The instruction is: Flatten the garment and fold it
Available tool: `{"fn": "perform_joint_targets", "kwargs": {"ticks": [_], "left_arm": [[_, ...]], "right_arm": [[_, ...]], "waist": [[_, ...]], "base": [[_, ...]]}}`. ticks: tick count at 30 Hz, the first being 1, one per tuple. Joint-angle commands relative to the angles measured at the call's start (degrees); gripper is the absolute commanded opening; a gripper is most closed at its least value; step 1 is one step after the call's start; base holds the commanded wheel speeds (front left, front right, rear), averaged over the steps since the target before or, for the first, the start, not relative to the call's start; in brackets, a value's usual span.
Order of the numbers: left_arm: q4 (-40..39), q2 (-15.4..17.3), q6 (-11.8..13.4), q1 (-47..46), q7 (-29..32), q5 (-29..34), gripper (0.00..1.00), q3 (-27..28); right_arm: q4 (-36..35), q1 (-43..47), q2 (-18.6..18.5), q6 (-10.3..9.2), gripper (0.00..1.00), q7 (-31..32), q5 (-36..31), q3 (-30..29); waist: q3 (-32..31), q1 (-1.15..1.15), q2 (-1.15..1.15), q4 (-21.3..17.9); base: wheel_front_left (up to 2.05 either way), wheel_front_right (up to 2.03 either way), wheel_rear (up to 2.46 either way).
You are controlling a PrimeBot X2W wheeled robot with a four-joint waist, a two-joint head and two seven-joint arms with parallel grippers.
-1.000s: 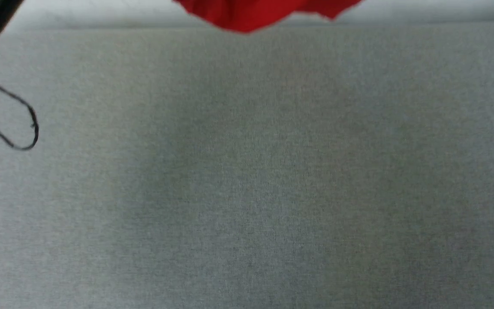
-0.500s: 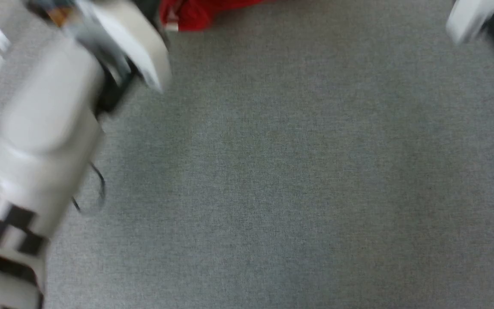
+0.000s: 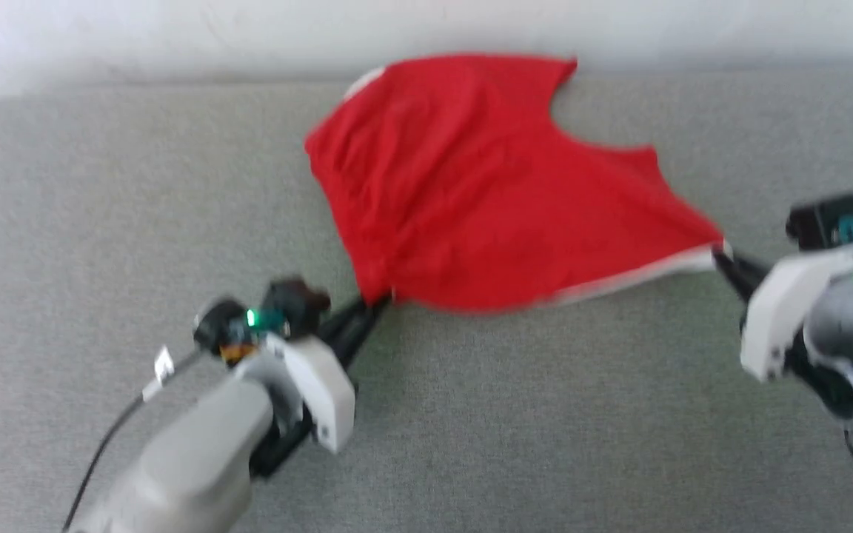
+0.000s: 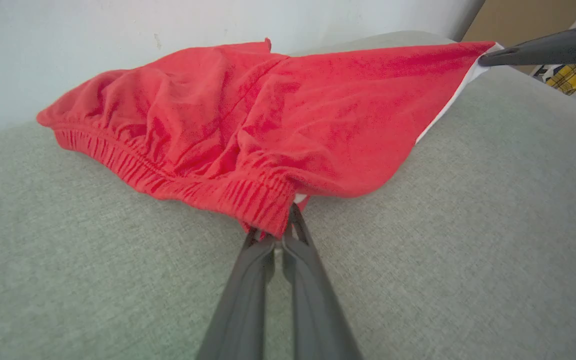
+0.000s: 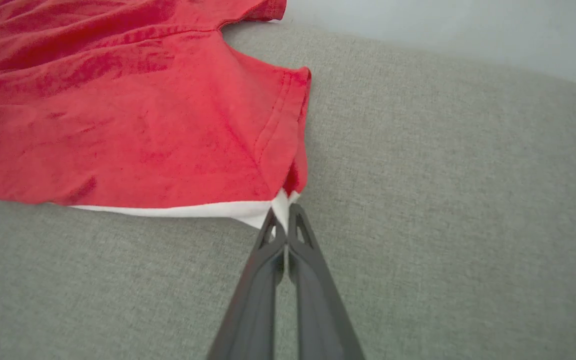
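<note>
Grey woven cloth [image 3: 545, 414] spreads under everything and is bare in the foreground. At lower left in the head view the left gripper [image 3: 376, 303] points up and to the right, with a black cable [image 3: 112, 437] trailing from its forearm. Its fingers are clamped on the shorts [image 3: 486, 192] at the near end of the gathered waistband [image 4: 168, 177]; the left wrist view shows the fabric bunched between the tips. At the right, the right gripper [image 3: 720, 255] points left, its fingers pinched tight on the corner of a leg hem where the white stripe [image 5: 168, 211] ends. Between the two grips the red shorts are pulled out across the cloth. Their near edge is drawn fairly straight, with the stripe along its right part. The waistband runs away from the left gripper toward the far left, the fabric beside it wrinkled. The far leg reaches the back edge of the cloth, by the pale wall [image 3: 175, 29].
</note>
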Motion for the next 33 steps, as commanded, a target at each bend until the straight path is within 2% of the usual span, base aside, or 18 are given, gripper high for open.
{"fn": "perform_joint_targets", "kwargs": {"ticks": [1, 6, 12, 19, 28, 33], "left_arm": [[-0.44, 0.46, 0.41, 1.10, -0.36, 0.20, 0.00, -0.26], [-4.60, 2.12, 1.79, 7.91, -0.69, -0.13, 0.00, -1.72], [-12.43, 6.30, 4.53, 15.74, 0.44, -1.75, 0.00, -2.37], [-23.17, 10.53, 7.35, 24.75, 3.48, -3.56, 0.00, -4.71], [-31.23, 10.69, 9.66, 30.86, 7.50, -4.60, 0.00, -8.76], [-32.53, 10.84, 9.59, 30.75, 8.89, -4.41, 0.00, -9.68]], "right_arm": [[-0.49, 1.11, -0.45, -0.12, 0.00, 0.44, 0.59, -0.11], [-5.38, 9.79, -3.79, -0.12, 0.00, 6.96, 3.64, -1.25], [-12.95, 20.06, -7.48, -0.12, 0.00, 14.34, 5.35, -5.22], [-20.89, 32.92, -8.61, -0.12, 0.00, 21.78, 4.34, -12.76], [-31.63, 45.42, -8.40, -0.12, 0.00, 28.39, 2.74, -21.21], [-36.99, 46.38, -7.60, -0.12, 0.00, 29.96, 2.72, -25.86]], "waist": [[-4.55, 0.02, 0.00, 0.14], [-8.83, 0.02, 0.00, 0.56], [-13.02, 0.02, 0.00, 1.02], [-15.59, 0.02, 0.00, 1.88], [-15.62, 0.02, 0.00, 3.19], [-13.93, 0.02, 0.00, 4.31]], "base": [[0.00, 0.00, 0.00], [0.00, 0.00, 0.00], [0.00, 0.00, 0.00], [0.00, 0.00, 0.00], [0.00, 0.00, 0.00], [0.00, 0.00, 0.00]]}}
